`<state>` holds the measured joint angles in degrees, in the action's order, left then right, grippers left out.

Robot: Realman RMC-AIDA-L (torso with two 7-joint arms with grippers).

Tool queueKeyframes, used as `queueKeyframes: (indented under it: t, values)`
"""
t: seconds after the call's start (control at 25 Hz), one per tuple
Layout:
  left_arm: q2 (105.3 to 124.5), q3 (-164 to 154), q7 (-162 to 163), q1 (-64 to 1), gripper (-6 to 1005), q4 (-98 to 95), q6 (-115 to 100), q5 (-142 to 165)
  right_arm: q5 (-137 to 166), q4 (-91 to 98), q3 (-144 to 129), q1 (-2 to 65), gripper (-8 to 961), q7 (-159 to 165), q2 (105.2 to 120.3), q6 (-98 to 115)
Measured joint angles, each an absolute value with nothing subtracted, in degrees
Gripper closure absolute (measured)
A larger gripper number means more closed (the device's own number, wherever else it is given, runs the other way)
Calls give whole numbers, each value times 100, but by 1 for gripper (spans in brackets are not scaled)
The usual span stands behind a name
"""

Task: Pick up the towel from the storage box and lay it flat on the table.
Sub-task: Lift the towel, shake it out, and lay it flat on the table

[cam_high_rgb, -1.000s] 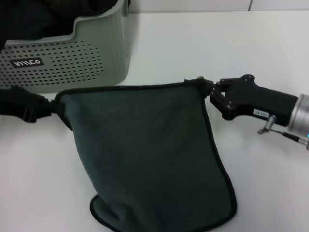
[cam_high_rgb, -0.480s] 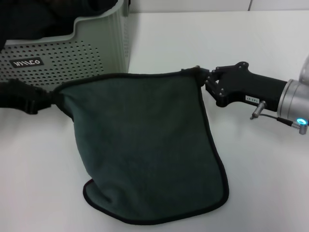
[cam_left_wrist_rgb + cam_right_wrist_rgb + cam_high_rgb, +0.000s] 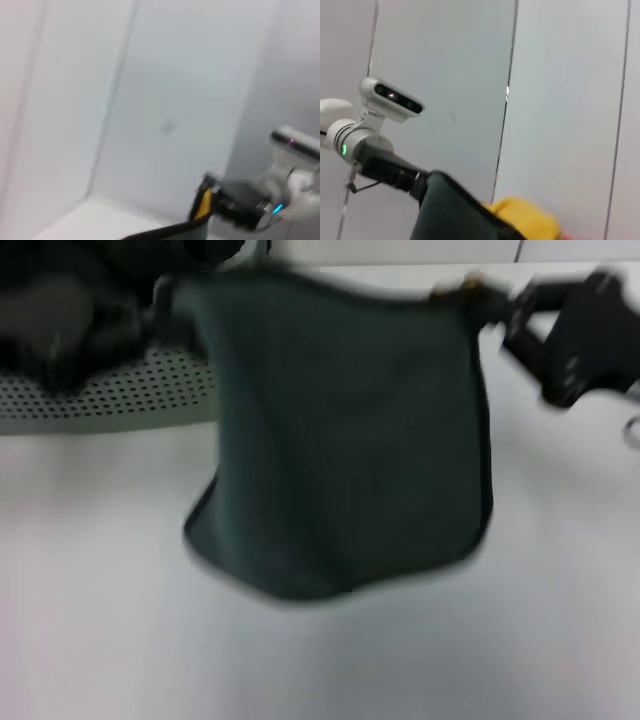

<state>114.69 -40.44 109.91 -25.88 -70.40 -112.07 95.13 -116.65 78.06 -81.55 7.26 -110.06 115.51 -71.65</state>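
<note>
The dark green towel (image 3: 345, 430) hangs stretched between my two grippers, high above the white table (image 3: 120, 620), with its lower edge free in the air. My left gripper (image 3: 165, 302) is shut on its left top corner, in front of the storage box (image 3: 110, 395). My right gripper (image 3: 495, 308) is shut on its right top corner. The left wrist view shows the towel's edge (image 3: 175, 231) with a yellow bit at the right gripper (image 3: 202, 205). The right wrist view shows the green cloth (image 3: 450, 215), the yellow bit (image 3: 525, 217) and the left gripper (image 3: 417, 185).
The pale grey-green box stands at the back left of the table, partly hidden behind the towel and my left arm (image 3: 60, 325). Both wrist views face a pale panelled wall (image 3: 560, 100).
Both grippers have risen and moved away from me with the towel. Its lower edge has left the table and now hangs free. The head view is blurred by the motion.
</note>
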Motion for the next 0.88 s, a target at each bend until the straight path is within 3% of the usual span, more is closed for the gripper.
queueKeyframes:
  t: [0.28,0.4,0.6,0.68,0.76,0.88]
  values:
    - [11181,-4174,11391,-3177,931,-7282,-11381,9043,-11459,8949,-8077,406,930,-10720,11543,-7142]
    - [11101,-4244,11295,-2836,930,-7312,-11596,8992,-11253,9109,-8518,5,929,-10648,11541,-7205]
    - [10622,-4932,11152,-1530,929,-7898,-11663,8184,-11196,10305,-8635,-839,928,-10212,11567,-7446]
    - [10534,-5052,11160,-1147,928,-8231,-11660,8004,-11182,10701,-8519,-1004,928,-9879,11578,-7498]
    - [10583,-5094,11192,-924,927,-8488,-11655,8169,-10988,10723,-8554,-1047,928,-9639,11599,-7475]
    - [10879,-5061,11183,-1030,927,-8346,-11616,9017,-10613,9950,-8993,-824,927,-9534,11617,-7034]
